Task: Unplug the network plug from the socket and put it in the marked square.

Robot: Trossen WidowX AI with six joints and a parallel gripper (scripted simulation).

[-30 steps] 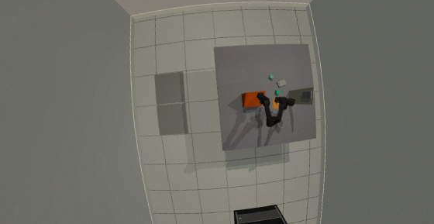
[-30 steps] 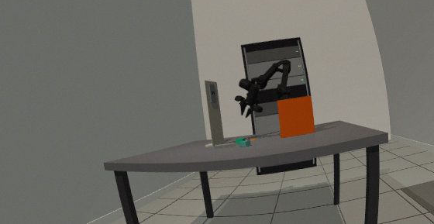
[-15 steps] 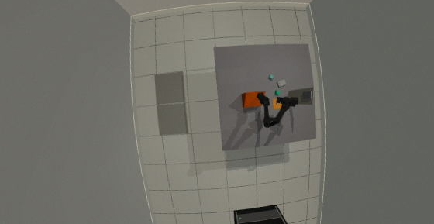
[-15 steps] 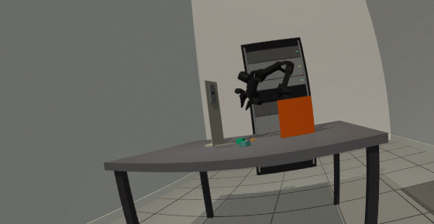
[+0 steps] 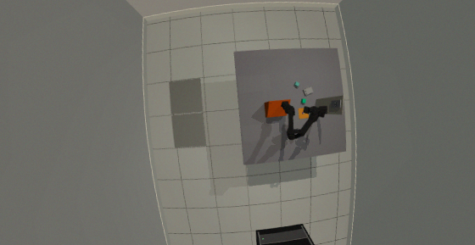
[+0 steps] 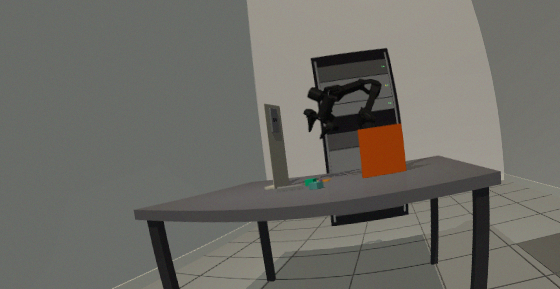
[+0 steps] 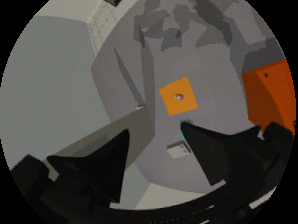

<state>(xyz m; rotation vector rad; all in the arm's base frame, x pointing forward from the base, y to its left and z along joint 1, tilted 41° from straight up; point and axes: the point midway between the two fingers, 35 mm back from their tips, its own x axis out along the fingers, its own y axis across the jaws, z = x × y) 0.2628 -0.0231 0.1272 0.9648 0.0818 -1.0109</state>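
Aiming purple end (image 7: 182,98) toward orange block (image 5: 276,108) (image 6: 382,151) (image 7: 270,95), plug (image 7: 178,97) lies lengthwise that way

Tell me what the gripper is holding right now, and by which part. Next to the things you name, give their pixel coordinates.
Nothing is held: the gripper (image 6: 316,134) (image 7: 154,128) is open, with its fingers wide apart above the table (image 5: 271,70) (image 6: 240,205) (image 7: 165,172).

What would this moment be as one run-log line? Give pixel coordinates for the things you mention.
gripper (image 6: 316,134) (image 7: 154,128): open, raised | plug (image 7: 178,97): on orange square (image 7: 172,107) | arm: above table (image 6: 320,203)
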